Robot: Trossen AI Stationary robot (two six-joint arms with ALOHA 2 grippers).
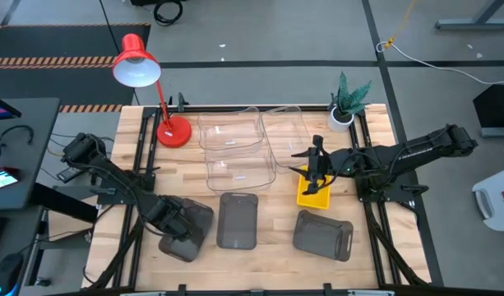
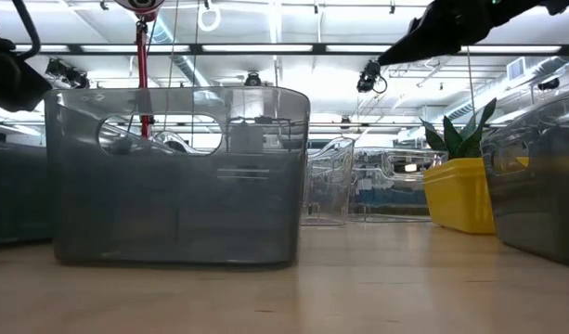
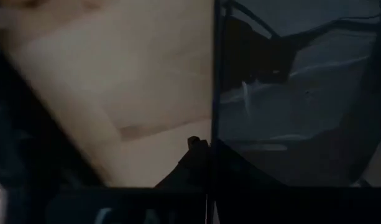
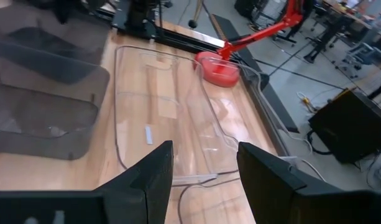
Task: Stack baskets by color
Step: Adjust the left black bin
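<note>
Three dark grey baskets stand along the table's near side: left [image 1: 194, 234], middle [image 1: 238, 220] and right [image 1: 324, 234]. My left gripper [image 1: 179, 222] points down over the left one and is shut on its wall. A yellow basket [image 1: 313, 196] stands right of centre, with my right gripper [image 1: 317, 164] open above its far end and nothing between the fingers [image 4: 159, 180]. Three clear baskets [image 1: 231, 131] [image 1: 284, 130] [image 1: 239, 170] rest on the table's far half. In the low view the middle grey basket [image 2: 177, 176] fills the foreground. My left gripper pinches the upper edge of one wall [image 3: 214, 124] of the left grey basket. One finger [image 3: 191, 163] is outside over the wood and the other is inside. The fingers come from above, pointing down. The basket stands upright with its bottom on the table.
A red desk lamp [image 1: 145, 78] stands at the far left corner, its base [image 1: 173, 131] beside the clear baskets. A small potted plant [image 1: 346, 103] is at the far right. Bare wood lies between the grey baskets and along the near edge.
</note>
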